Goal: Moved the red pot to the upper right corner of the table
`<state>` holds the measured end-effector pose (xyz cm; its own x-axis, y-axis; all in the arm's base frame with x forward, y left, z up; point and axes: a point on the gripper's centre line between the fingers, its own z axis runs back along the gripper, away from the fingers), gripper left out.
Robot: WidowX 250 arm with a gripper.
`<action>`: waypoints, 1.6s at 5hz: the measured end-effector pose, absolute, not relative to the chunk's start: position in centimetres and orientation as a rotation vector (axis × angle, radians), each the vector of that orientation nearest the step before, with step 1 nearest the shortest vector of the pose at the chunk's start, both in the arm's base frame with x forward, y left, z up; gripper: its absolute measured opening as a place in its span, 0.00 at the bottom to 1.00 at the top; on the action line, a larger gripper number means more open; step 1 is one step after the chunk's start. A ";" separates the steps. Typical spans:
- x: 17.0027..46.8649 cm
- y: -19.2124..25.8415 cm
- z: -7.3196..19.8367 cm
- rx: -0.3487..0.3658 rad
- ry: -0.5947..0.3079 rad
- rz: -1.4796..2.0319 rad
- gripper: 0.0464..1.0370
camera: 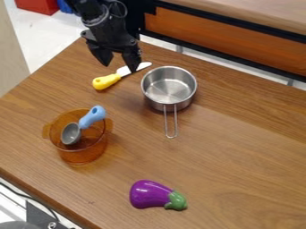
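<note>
And the gripper (119, 66) hangs at the top left of the view, fingers spread wide, nothing between them! One fingertip is right at the knife (106, 82); whether they touch, can't tell. And the pot (82, 155)? Amber, upright, well apart from the gripper, below it at the view's left, with the spoon (70, 133) leaning inside!

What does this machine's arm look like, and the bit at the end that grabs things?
The arm is black all over, built of chunky, angular segments, with a thin dark cable looping beside it near the top. The end effector is black too, with two wide, flat-looking fingers that taper to blunt points.
</note>
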<state>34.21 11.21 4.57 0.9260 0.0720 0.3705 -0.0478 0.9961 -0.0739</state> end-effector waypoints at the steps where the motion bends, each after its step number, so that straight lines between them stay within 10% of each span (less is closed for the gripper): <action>1: 33.7 11.0 3.4 -0.081 -0.345 0.068 0.96; 3: 32.4 13.5 4.2 -0.148 -0.287 0.137 0.96; 8: 26.4 16.0 2.1 -0.025 -0.022 -0.649 0.96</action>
<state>26.37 15.98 2.10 0.7966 -0.6038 0.0281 0.6044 0.7965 -0.0167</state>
